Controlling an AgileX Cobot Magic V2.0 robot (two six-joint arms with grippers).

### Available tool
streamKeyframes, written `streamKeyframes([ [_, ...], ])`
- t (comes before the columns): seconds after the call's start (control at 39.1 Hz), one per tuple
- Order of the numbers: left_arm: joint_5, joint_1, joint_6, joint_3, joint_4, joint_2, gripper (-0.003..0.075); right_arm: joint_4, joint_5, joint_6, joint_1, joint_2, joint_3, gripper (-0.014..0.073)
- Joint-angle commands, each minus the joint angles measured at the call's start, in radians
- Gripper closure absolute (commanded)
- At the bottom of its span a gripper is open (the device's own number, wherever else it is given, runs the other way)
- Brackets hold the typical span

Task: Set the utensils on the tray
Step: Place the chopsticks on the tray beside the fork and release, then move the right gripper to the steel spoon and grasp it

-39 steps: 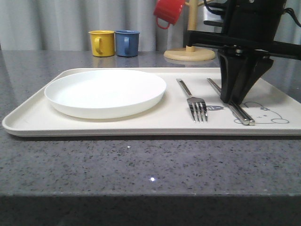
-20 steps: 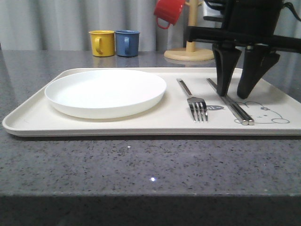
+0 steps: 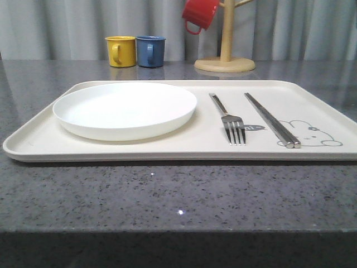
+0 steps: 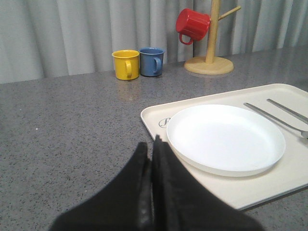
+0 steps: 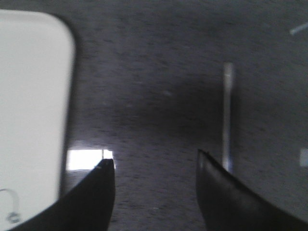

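Note:
On the cream tray (image 3: 167,148) a silver fork (image 3: 233,125) and a pair of chopsticks (image 3: 270,119) lie side by side, right of the white plate (image 3: 125,109). My left gripper (image 4: 151,144) is shut with nothing in it. It hangs over the grey table just off the tray's (image 4: 269,187) near left corner. My right gripper (image 5: 155,162) is open and empty above bare table beside a rounded corner of the tray (image 5: 29,96). A thin silver utensil handle (image 5: 227,115), blurred, lies on the table next to one of its fingertips.
A yellow mug (image 3: 121,51) and a blue mug (image 3: 150,51) stand behind the tray. A wooden mug tree (image 3: 226,56) with a red mug (image 3: 199,14) hanging on it is at the back right. The table's front edge runs close below the tray.
My right gripper opened over the chopsticks, left them lying on the tray, then went up and out of the front view. Fork and plate have not moved.

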Motion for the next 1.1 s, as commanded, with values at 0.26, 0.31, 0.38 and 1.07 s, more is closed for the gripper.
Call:
streamKeyframes([
  [0.26,-0.080,-0.001,-0.007,-0.027,-0.009,0.010,0.0738,-0.021,0.052,-0.094,-0.200,0.046,0.069,0.0184],
  [0.31,-0.080,-0.001,-0.007,-0.027,-0.009,0.010,0.0738,-0.018,0.050,-0.108,-0.201,0.078,0.069,0.0184],
  [0.38,-0.080,-0.001,-0.007,-0.027,-0.009,0.010,0.0738,-0.010,0.041,-0.125,-0.201,0.114,0.069,0.0184],
  [1.07,-0.080,-0.001,-0.007,-0.027,-0.009,0.010,0.0738,-0.002,0.057,-0.133,-0.201,0.168,0.066,0.0660],
])
